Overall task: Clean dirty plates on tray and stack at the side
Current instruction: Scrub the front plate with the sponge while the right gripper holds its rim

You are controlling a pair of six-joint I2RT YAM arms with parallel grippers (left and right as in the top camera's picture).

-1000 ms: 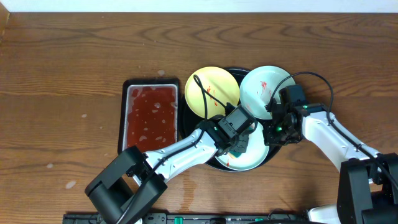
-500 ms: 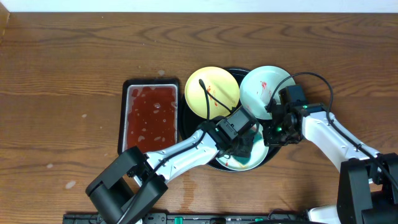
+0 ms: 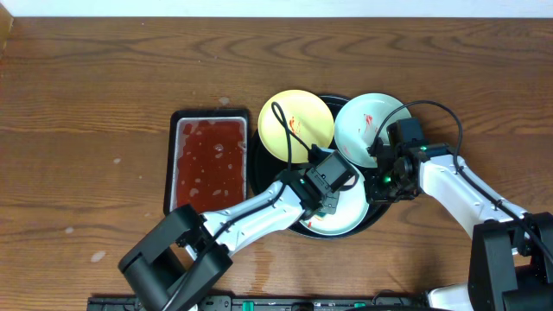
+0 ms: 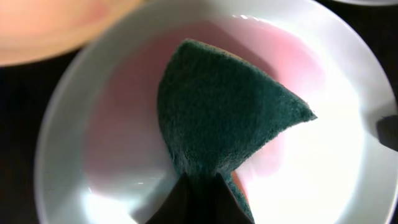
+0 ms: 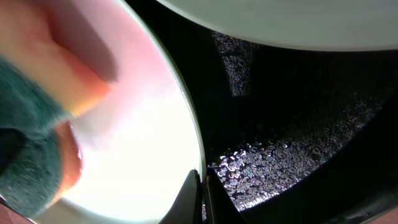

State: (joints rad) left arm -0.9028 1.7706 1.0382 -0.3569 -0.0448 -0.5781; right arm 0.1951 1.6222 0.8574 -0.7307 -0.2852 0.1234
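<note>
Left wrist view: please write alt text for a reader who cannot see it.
The left gripper holds a green sponge against a pale plate smeared with pink. The edge of a yellow plate and the black tray show behind.

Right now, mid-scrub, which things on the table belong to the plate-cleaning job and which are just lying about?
Job: pale yellow round plate; light mint round plate at back right; dark green scouring sponge; pale round plate under it; large round glossy black tray.
Lying about: small rectangular dark tray of reddish liquid, left of the round tray.
</note>
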